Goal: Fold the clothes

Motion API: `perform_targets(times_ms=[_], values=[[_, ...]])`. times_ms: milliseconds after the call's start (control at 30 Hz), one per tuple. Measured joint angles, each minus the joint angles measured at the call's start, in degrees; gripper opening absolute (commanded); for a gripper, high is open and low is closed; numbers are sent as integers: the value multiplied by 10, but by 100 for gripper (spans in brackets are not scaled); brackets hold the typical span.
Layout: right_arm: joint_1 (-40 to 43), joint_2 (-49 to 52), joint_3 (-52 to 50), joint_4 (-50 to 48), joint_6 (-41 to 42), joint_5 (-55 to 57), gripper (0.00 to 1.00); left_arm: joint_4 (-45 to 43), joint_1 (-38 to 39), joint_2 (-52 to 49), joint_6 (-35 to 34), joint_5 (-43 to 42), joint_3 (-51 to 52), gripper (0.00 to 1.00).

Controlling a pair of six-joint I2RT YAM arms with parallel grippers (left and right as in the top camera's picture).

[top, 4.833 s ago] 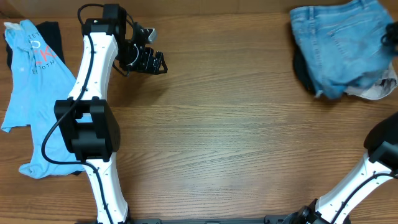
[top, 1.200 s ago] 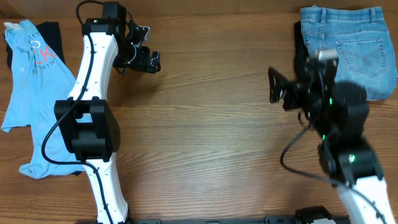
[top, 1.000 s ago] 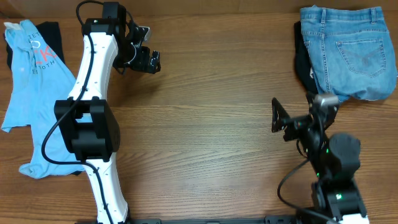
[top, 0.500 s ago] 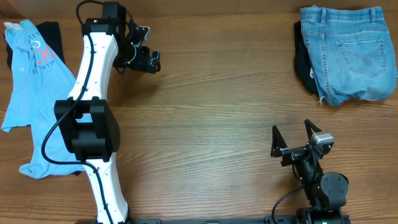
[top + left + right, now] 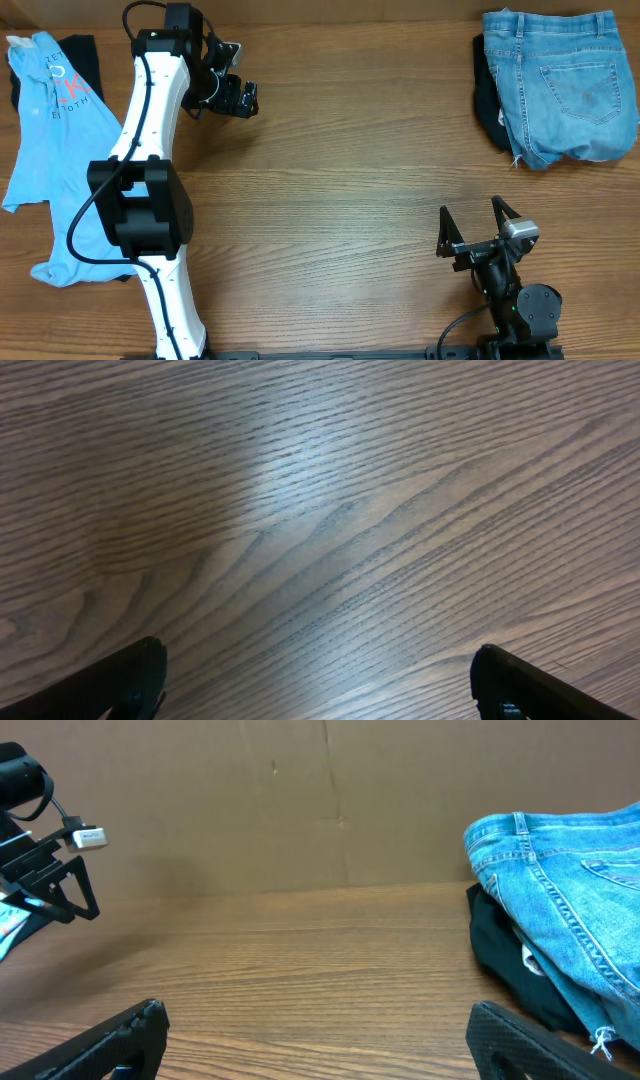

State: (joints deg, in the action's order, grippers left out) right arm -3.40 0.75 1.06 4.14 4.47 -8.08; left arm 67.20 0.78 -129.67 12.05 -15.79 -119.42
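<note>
Jeans (image 5: 560, 85) folded, black garment (image 5: 486, 100) mostly hidden beneath

I see the bench (image 5: 340, 180) in warm brown wood, with darker wavy grain running across it. At its far right corner the jeans (image 5: 565, 75) are light-blue denim, faded paler in patches, with pale stitching on the pocket and whitish frayed threads at the hem. A black cloth (image 5: 487, 100) shows at their left side, with a small white mark visible from my right wrist camera. At the far left corner the T-shirt (image 5: 45, 150) is pale blue with dark blue and pinkish-red lettering, and a black garment (image 5: 82, 60) shows by it. The left pincer (image 5: 250, 98) and right pincer (image 5: 472, 212) are black. The left arm (image 5: 150, 110) is white with black joints. The wall (image 5: 250, 810) past the far edge is plain brown cardboard.
</note>
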Motion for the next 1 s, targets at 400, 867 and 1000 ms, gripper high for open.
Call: perform_targets(times_ms=[400,867,1000], values=[[0,0,0,0,0,0,100,0,0,0,0,0,0,100],[0,0,0,0,0,0,100,-245,48,297,-1,18,105,100],[0,0,0,1,0,0,100,-334,47,478,-1,42,293,100]])
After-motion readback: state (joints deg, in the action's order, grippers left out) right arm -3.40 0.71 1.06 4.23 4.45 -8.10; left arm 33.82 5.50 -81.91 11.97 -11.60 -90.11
